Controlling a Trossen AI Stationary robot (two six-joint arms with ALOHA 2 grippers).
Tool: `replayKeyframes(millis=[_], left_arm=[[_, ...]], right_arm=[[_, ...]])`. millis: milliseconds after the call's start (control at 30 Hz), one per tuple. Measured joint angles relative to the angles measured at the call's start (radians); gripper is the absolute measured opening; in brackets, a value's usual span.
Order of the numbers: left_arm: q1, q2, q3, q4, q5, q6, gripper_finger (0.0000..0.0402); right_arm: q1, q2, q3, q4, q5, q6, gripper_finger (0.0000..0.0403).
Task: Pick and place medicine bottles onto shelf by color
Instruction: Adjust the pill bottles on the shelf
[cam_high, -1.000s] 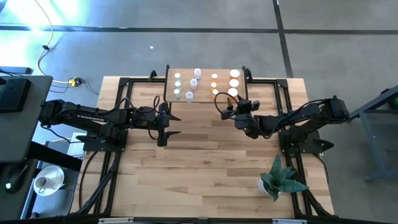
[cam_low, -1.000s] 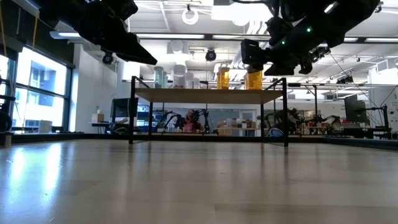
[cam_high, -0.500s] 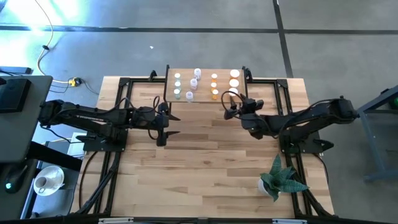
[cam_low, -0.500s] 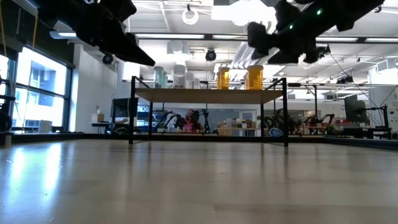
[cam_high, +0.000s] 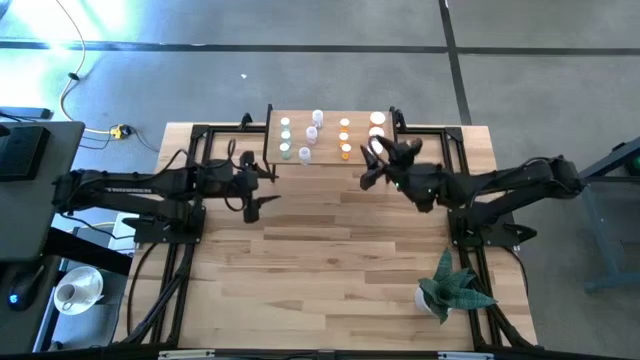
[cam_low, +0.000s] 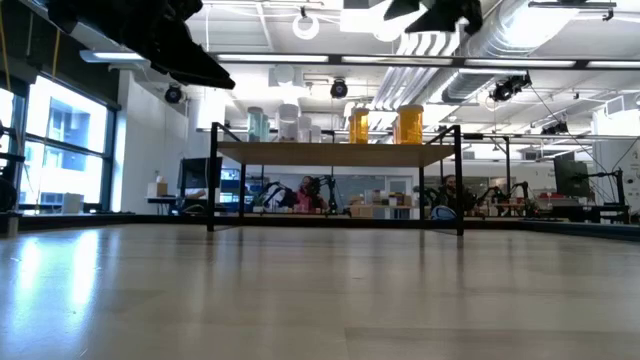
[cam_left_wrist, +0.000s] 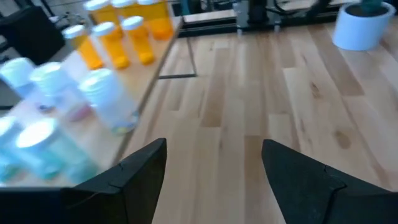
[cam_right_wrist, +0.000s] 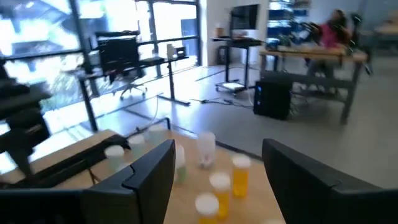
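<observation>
The butcher-block table (cam_high: 330, 260) fills the middle of the high view, and both dark arms reach in across it from the sides. The left arm stretches in from the left edge of the frame, low and nearly straight, and its left gripper (cam_high: 262, 189) hangs over bare wood just left of the shelf's lower left corner. The right arm comes in from the right in a long bend, and its right gripper (cam_high: 375, 165) sits raised at the shelf's lower right corner, by the orange bottles.

The shelf (cam_high: 330, 137) stands in the upper middle of the high view: a small light-wood platform on thin black legs, seen side-on in the low view (cam_low: 335, 153). The medicine bottles (cam_high: 314, 134) stand upright on it, white caps up, sorted in groups: pale green (cam_high: 285, 137) on the left, whitish in the middle, orange (cam_high: 345, 138) on the right. The low view shows two tall orange bottles (cam_low: 408, 125) at the right end of the platform.

Now the tools. In the left wrist view the left gripper's fingers (cam_left_wrist: 134, 171) are spread wide with only bare tabletop between them. In the right wrist view the right gripper's fingers (cam_right_wrist: 152, 171) are also spread wide, nothing pinched, with bottles (cam_right_wrist: 239, 174) standing beyond them.

A potted plant (cam_high: 452, 290) sits in the table's lower right.
</observation>
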Motion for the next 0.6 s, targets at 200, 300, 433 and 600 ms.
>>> replayKeyframes(millis=[200, 300, 433, 600], left_arm=[[0.056, -0.03, 0.0, -0.055, 0.0, -0.001, 0.0255], [0.074, -0.03, 0.0, -0.084, 0.0, -0.003, 0.0255], [0.081, -0.03, 0.0, -0.093, 0.0, -0.004, 0.0255], [0.08, -0.03, 0.0, -0.093, 0.002, -0.004, 0.0255]], right_arm=[[-0.105, 0.004, 0.212, -0.397, -0.232, 0.097, 0.0232], [-0.164, 0.022, 0.276, -0.525, -0.401, 0.149, 0.0232], [-0.246, 0.048, 0.322, -0.562, -0.575, 0.223, 0.0232], [-0.343, 0.087, 0.333, -0.57, -0.731, 0.335, 0.0232]])
